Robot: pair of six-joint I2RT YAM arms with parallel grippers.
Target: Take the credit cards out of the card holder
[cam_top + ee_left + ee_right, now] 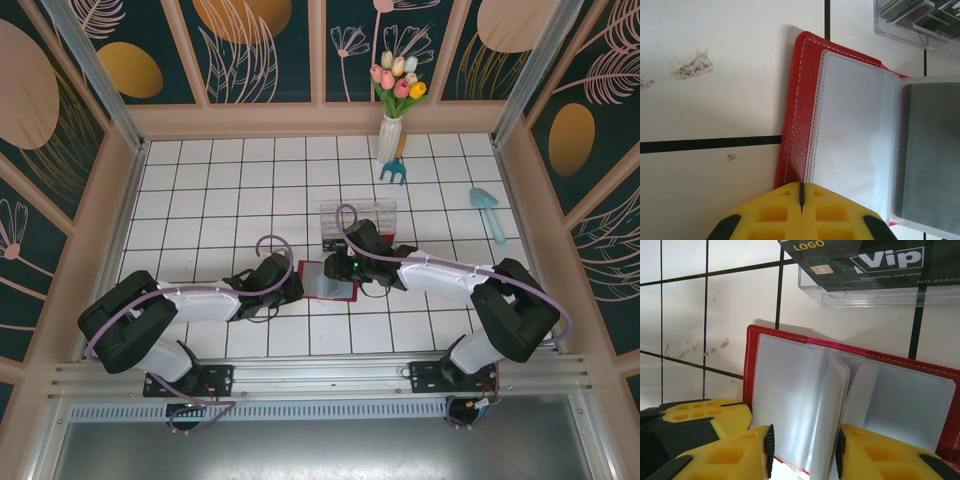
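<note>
Lying open on the white tiled bench [220, 200], the card holder [330, 285] [797, 125] [790, 380] sits just ahead of the two arms, red cover down and its clear sleeves facing up. In the left wrist view one sleeve holds a grey card [930, 150]. The other sleeves in sight look blank and milky.

The left gripper [296, 284] [801, 189] is at the holder's left edge with its yellow fingers pressed together. They meet right over the red cover's rim, though I cannot tell whether they pinch it.

The right gripper [352, 272] [805, 450] reaches in from the other side, jaws apart, with one sleeve leaf [827, 410] standing up between its pads [769, 445].

Just beyond the holder is a clear plastic box [357, 225] [920, 25] [865, 295], and a black VIP card [855, 260] lies in it.

Farther back a white vase of tulips [390, 135] stands near the wall. A small blue fork [394, 172] lies beside the vase, and a pale blue trowel [487, 210] lies off to the right.
</note>
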